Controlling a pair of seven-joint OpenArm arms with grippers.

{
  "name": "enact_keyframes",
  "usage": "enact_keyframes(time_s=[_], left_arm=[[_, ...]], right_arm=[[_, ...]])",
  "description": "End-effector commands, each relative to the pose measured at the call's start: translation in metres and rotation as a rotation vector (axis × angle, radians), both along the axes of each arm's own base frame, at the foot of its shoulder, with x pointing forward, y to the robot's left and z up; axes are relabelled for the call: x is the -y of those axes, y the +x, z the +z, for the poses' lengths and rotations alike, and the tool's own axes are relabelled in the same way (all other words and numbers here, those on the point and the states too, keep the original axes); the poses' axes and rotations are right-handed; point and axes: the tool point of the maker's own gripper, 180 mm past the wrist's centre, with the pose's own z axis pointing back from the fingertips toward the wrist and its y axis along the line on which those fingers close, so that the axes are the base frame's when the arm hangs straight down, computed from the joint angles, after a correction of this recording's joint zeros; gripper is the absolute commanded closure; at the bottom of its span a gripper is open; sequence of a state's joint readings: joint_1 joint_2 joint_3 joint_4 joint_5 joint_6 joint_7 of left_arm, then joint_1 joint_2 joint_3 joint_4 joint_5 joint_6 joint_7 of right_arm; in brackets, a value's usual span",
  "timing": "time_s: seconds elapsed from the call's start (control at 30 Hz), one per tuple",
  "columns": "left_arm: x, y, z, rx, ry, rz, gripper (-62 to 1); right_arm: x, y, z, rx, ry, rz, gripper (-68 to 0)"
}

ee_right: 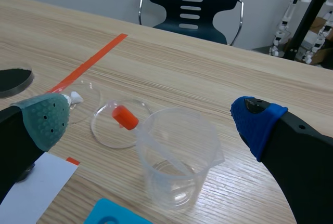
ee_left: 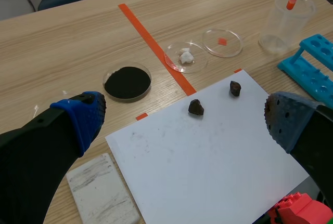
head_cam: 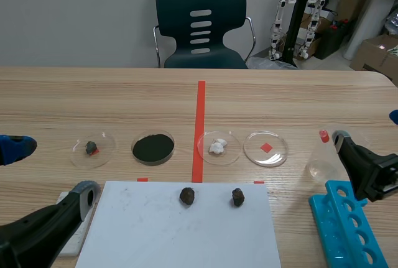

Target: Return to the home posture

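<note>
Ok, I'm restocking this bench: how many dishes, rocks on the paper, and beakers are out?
Round clear plastic dishes: 4
Dark rough rock lumps on the white paper sheet: 2
Clear plastic beaker: 1
Total: 7

Four petri dishes; three dark rock lumps; one white paper sheet; one plastic beaker; one blue tube rack; one white tile; one chair.

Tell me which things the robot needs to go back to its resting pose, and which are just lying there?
Needed: left hand, right hand, both open.
Lying about: white paper, two dark lumps, four dishes, plastic beaker, blue rack.
</note>
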State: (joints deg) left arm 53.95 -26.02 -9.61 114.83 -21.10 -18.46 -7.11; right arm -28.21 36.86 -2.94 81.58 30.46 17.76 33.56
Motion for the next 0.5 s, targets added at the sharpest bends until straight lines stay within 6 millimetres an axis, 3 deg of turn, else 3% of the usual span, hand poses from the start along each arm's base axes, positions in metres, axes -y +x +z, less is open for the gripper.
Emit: enact_keyframes(time_s=[0.0,0.3,0.47], left_arm=[[0.002,0.000,0.005,0.011,-0.025,0.002,-62.3],[0.002,0.000,0.005,0.011,-0.025,0.002,-62.3],[0.002,0.000,0.005,0.011,-0.025,0.002,-62.3]], right_arm=[[-0.004,0.001,0.016,0.043,0.006,0.018,-67.9],[-0.010,-0.020,0.030,0.063,-0.065,-0.083,-67.9],[-0.024,-0.040,0.037,0.015,-0.061,-0.057,-67.9]])
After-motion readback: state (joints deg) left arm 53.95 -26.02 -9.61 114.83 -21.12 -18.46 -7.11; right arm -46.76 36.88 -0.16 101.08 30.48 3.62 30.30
